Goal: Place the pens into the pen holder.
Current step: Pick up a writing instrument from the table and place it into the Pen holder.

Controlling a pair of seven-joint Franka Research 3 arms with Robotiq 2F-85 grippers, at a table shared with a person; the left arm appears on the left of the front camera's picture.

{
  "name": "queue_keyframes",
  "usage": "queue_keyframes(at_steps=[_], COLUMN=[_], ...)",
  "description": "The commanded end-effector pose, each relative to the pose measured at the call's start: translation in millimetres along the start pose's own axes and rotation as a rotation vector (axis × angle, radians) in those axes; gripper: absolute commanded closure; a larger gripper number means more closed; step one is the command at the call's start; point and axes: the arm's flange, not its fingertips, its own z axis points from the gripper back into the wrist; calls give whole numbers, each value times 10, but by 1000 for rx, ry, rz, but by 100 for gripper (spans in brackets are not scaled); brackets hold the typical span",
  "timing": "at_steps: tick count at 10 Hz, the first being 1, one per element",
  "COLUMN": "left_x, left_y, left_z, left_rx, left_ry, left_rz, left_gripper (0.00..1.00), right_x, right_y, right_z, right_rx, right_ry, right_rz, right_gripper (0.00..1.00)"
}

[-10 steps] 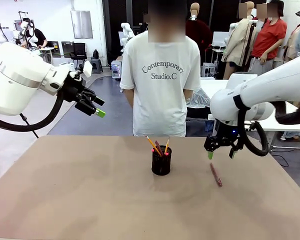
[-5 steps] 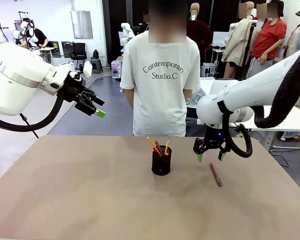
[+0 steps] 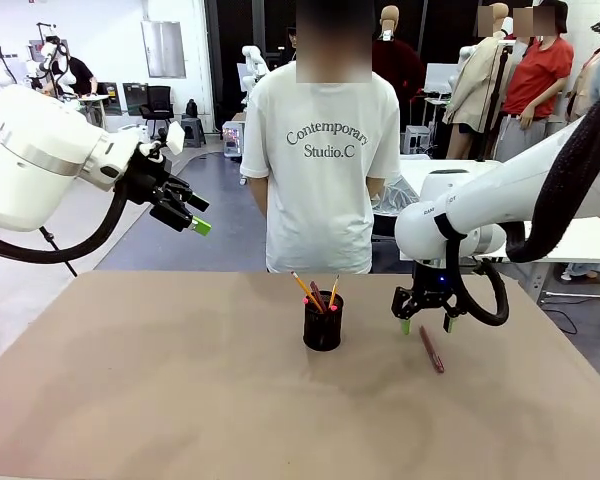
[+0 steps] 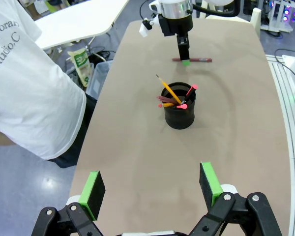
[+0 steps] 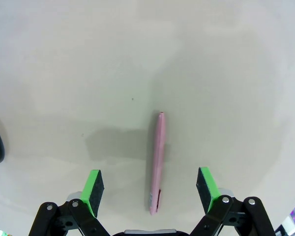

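The bench [image 3: 160,400] has a plain brownish top. The black mesh pen holder [image 3: 322,322] stands upright near the middle, toward the far edge. A reddish-brown pen [image 3: 432,349] lies flat, apart from it, toward the bench's right edge.

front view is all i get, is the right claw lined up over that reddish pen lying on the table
Observer: Nearly. In the right wrist view the reddish-brown pen lies lengthwise between the open right claw's green pads, slightly right of centre.
Operator: is it touching the pen
Observer: No, table shows between each pad and the pen.
Operator: whats in the cup
Observer: From the left wrist view, the black wire-mesh cup holds a yellow pencil and pens with red tips, leaning against its rim.
Operator: left claw?
Observer: The left claw is open, holding nothing.
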Motion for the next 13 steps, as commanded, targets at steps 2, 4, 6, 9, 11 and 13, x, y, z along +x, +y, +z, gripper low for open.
queue_keyframes(at_steps=[2, 4, 6, 9, 11, 13], left_x=[3, 3, 3, 3, 3, 3], left_y=[-7, -7, -7, -7, -7, -7], left_z=[23, 23, 23, 23, 23, 23], left_rx=[-4, -4, -4, -4, -4, -4], left_ry=[6, 6, 6, 6, 6, 6], left_rz=[8, 8, 8, 8, 8, 8], left_gripper=[0, 0, 0, 0, 0, 0], right_x=[-13, 17, 29, 57, 69, 46], right_y=[-44, -73, -100, -117, -122, -103], right_z=[-93, -134, -174, -226, -228, -240], right_rx=[-33, -39, -33, -36, -43, -54], right_ry=[1, 10, 18, 13, 6, 0], right_rz=[-39, -38, -54, -85, -49, -47], right_gripper=[0, 0, 0, 0, 15, 55])
